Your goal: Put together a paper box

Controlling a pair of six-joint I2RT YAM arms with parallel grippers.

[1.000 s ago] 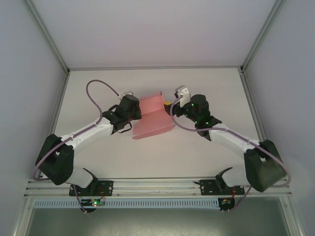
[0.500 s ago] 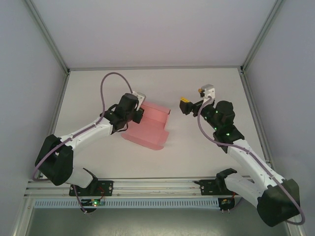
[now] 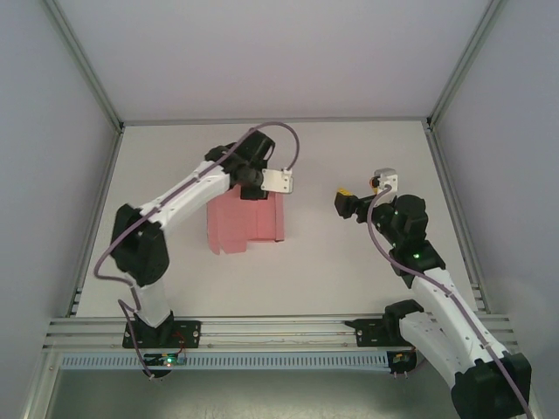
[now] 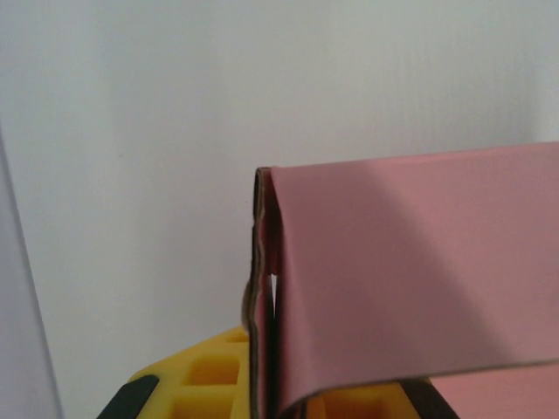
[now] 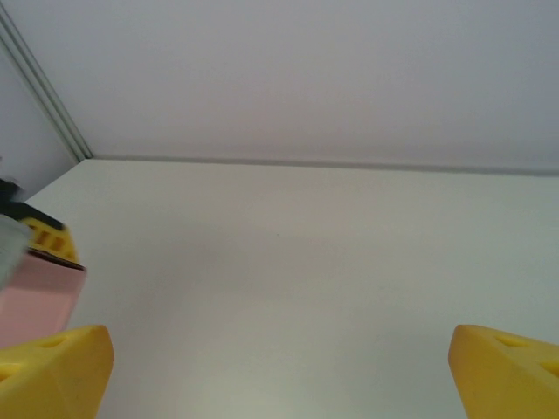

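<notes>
The paper box (image 3: pixel 243 223) is a pink card, partly folded, hanging from my left gripper (image 3: pixel 248 188) at mid-table. In the left wrist view the folded card (image 4: pixel 410 271) stands upright between the yellow fingers (image 4: pixel 196 384). My left gripper (image 4: pixel 271 403) is shut on the card's folded edge. My right gripper (image 3: pixel 343 203) hovers to the right of the card, apart from it and pointing left. Its yellow fingertips (image 5: pixel 52 371) are spread wide, so the right gripper (image 5: pixel 279 375) is open with nothing between them. A corner of the pink card (image 5: pixel 35 297) shows at the left of the right wrist view.
The white table (image 3: pixel 349 262) is walled by grey panels with a metal frame (image 3: pixel 450 87) at the corners. A rail (image 3: pixel 279 327) runs along the near edge by the arm bases. The left arm's cable (image 3: pixel 284 140) loops above its wrist.
The left arm has swung toward the far side, turning the card with it. The right gripper has let go of the card and pulled back to the right.
</notes>
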